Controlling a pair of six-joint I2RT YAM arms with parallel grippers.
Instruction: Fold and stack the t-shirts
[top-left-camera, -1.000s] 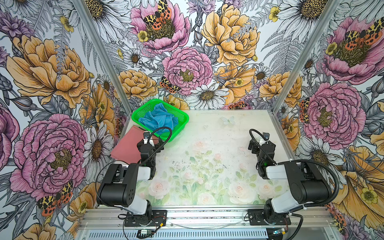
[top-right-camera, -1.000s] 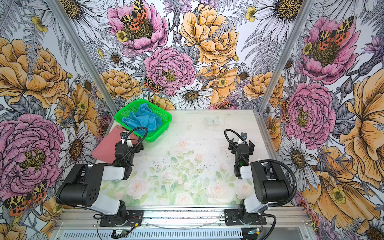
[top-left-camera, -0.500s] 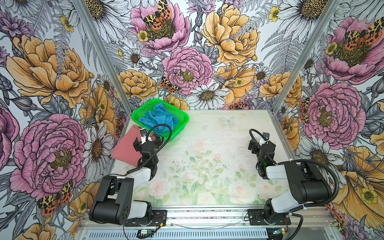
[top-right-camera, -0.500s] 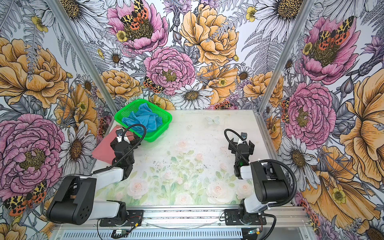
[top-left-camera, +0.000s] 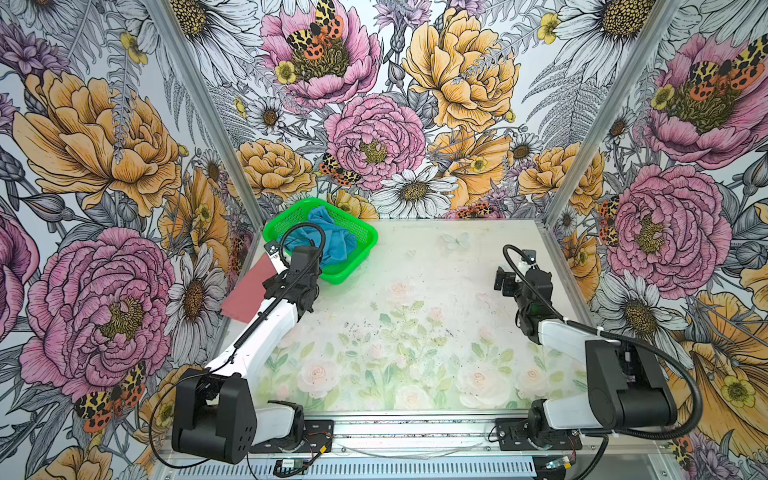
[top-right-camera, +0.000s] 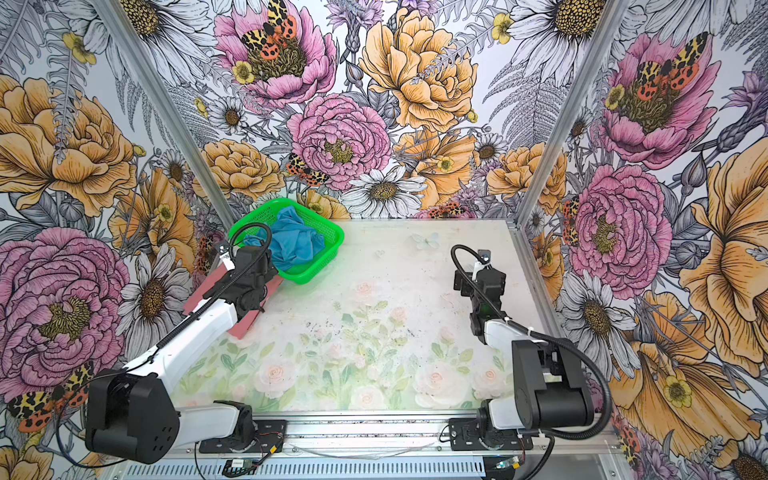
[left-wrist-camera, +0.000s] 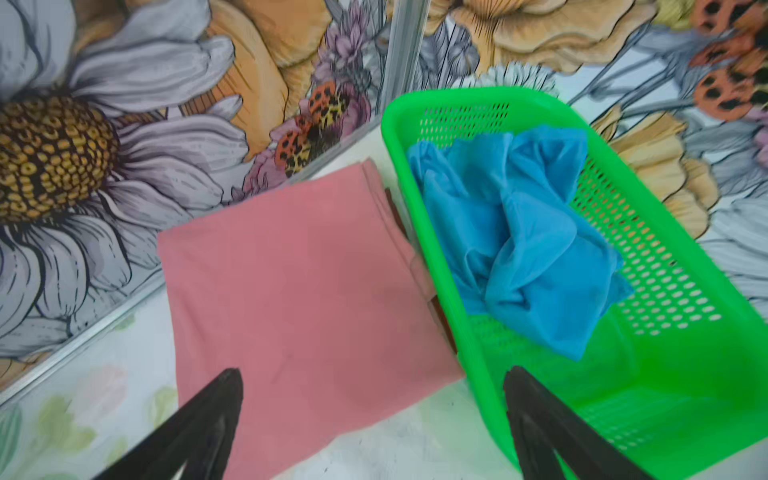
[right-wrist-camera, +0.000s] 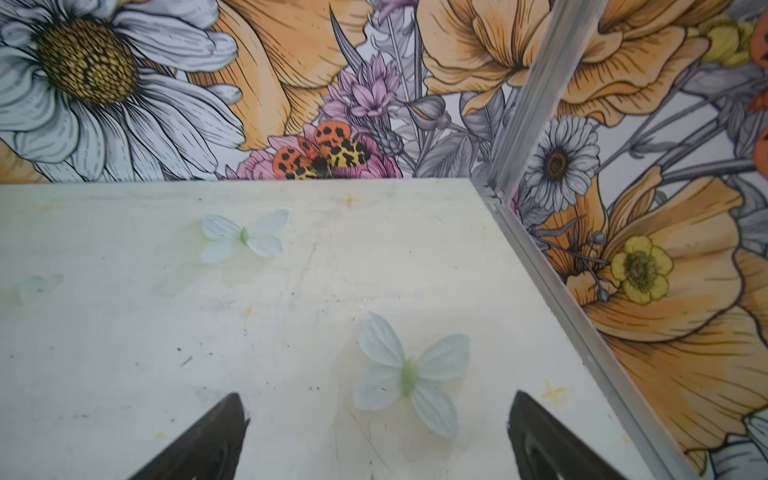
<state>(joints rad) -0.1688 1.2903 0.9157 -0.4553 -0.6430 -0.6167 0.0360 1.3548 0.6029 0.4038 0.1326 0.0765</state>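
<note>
We see our left gripper (left-wrist-camera: 372, 374) spread wide over the folded pink t-shirt (left-wrist-camera: 291, 270), which lies flat on the table (right-wrist-camera: 166, 332) just beside the green basket (left-wrist-camera: 665, 257) holding the crumpled blue t-shirt (left-wrist-camera: 519, 232), while our right gripper (right-wrist-camera: 377, 397), equally spread, hovers over the table's far right part.

Crumpled t-shirt (top-left-camera: 336, 245) lies in basket (top-left-camera: 349, 272), folded t-shirt (top-left-camera: 245, 293) just left.

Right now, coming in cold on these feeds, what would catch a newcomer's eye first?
The bright green basket at the far left corner of the table stands out, with the sky-blue t-shirt crumpled inside it. Beside it the red-pink t-shirt lies folded flat, and the open left gripper hovers over their near ends. The right gripper is open over bare table on the right.
</note>
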